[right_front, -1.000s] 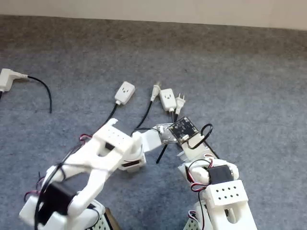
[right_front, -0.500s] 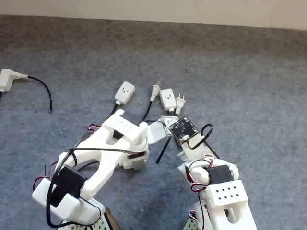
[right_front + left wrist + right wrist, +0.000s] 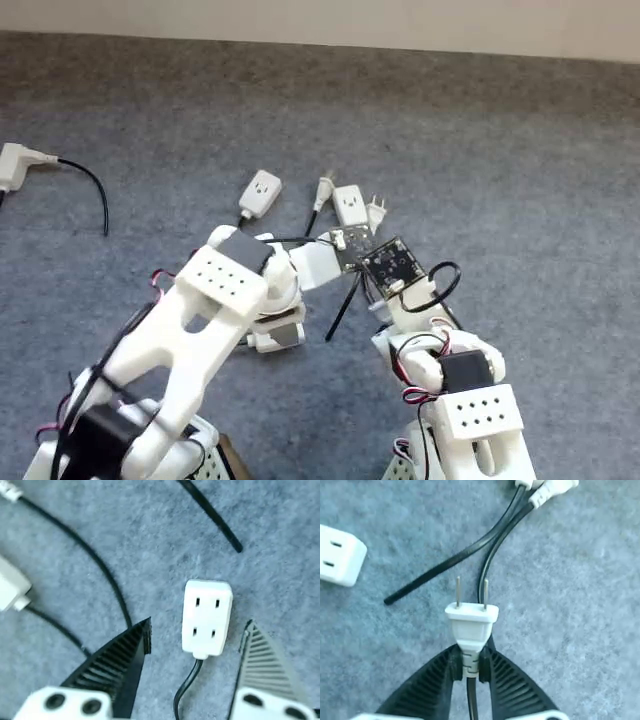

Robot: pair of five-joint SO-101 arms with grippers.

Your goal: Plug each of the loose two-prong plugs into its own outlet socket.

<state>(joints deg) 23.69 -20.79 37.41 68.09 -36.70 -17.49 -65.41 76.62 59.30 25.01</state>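
Since the coming move is judged to be a mating of plug and socket, the layout is set out from the broad grey carpet-like table surface (image 3: 520, 150) downward. Two white plastic arms are bent in over the cluster of cords at its middle: the left arm (image 3: 210, 300) and the right arm (image 3: 470, 415).

The left gripper (image 3: 198, 624) is spread wide astride a white rectangular two-outlet socket block (image 3: 207, 616), with one jaw to each side and neither touching it. The block lies flat with its slotted face up. Its long axis is in line with the gripper, and its black cord runs back between the jaws. All four slots are empty. A second white socket block (image 3: 260, 192) lies apart on the left arm's side, likewise with nothing plugged in (a further white cord end (image 3: 14, 163) lies far off at the table's edge).

The right gripper (image 3: 470, 655) is clamped on the neck of a white two-prong plug (image 3: 471, 619). Its metal prongs (image 3: 458, 592) point straight away from the gripper. From above, the plug is seen just beside the straddled block, on the right arm's side, not touching. It is judged that the prongs must be tipped toward the upturned slots, or the block raised to meet them.
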